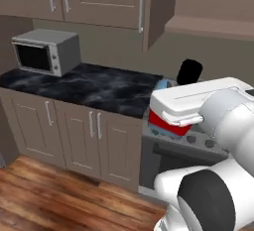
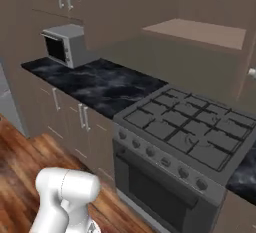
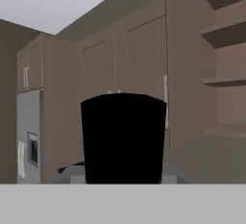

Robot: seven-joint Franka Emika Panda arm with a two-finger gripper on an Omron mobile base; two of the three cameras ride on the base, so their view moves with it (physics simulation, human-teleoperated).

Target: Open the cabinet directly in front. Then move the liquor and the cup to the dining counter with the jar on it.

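One item of the task is in hand: the squat pale-blue liquor bottle (image 1: 166, 124) with its broad red label and short black cap. My pincer (image 1: 174, 115) is clamped on its body. I judge that from the bottle hanging clear in the air against the white hand, because the fingertips themselves are hidden. In the hand view the black cap rises right in front of the lens.

Below and just beyond the pincer is the grey gas stove (image 2: 185, 127). Off to its left runs the narrow black marble bench (image 1: 99, 88), with a silver microwave (image 1: 47, 51) at the far end.

I'd expect the bottle to be rigid, fairly heavy with liquid, smooth and breakable. The hold belongs across the label, mid-body, never on the cap. I'd carry it upright and slowly to the dining bench.
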